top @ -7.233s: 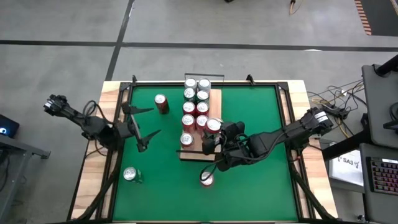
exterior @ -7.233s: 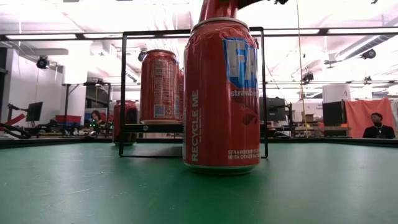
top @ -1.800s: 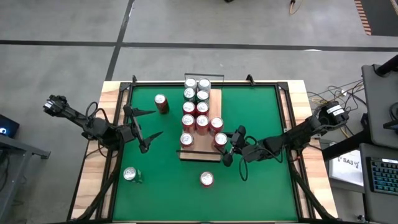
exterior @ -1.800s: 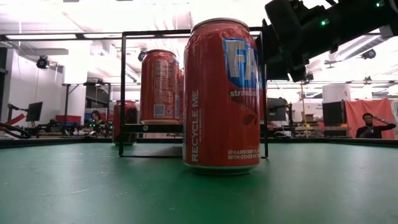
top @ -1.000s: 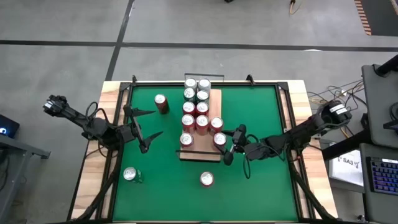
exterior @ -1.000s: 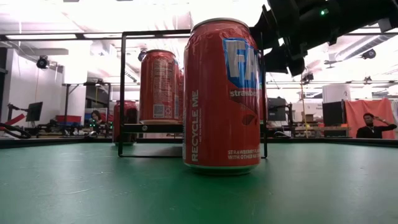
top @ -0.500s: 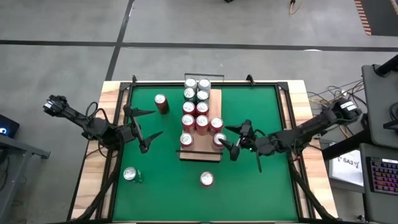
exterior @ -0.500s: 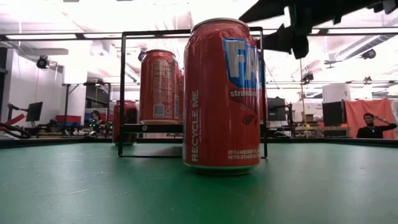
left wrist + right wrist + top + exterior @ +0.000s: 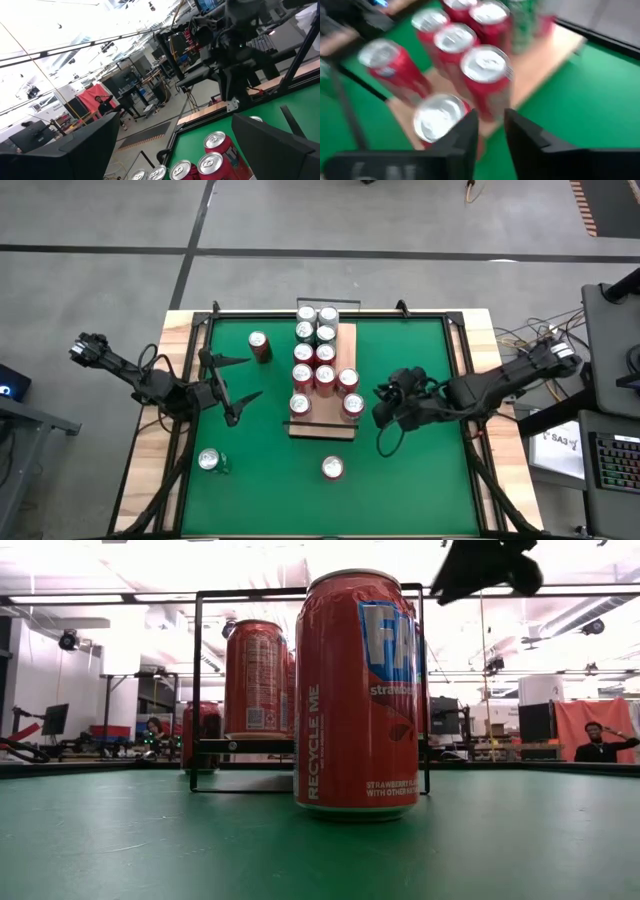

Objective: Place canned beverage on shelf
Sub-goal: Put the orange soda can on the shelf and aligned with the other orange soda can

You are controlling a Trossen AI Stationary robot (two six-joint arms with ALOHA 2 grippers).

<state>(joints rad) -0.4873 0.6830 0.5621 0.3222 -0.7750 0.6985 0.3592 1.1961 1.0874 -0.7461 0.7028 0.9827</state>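
The right gripper (image 9: 382, 416) hangs just beside the shelf (image 9: 345, 346) full of cans (image 9: 325, 377), its fingers (image 9: 460, 137) nearly together and holding nothing, while the left gripper (image 9: 232, 380) waits with fingers wide apart.

The large red drink can (image 9: 357, 692) nearest the low camera is glossy printed metal, its smooth wall catching the ceiling lights; the cans seen from above carry bare silvery metal lids (image 9: 333, 468). The long pale board shelf (image 9: 344, 360) shows matt wood grain, framed by thin black metal rails (image 9: 196, 690) with a dull sheen. The green mat (image 9: 420, 480) covering the surface looks matt and finely textured, like felt. The surface's pale border (image 9: 150, 470) is unfinished-looking wood.
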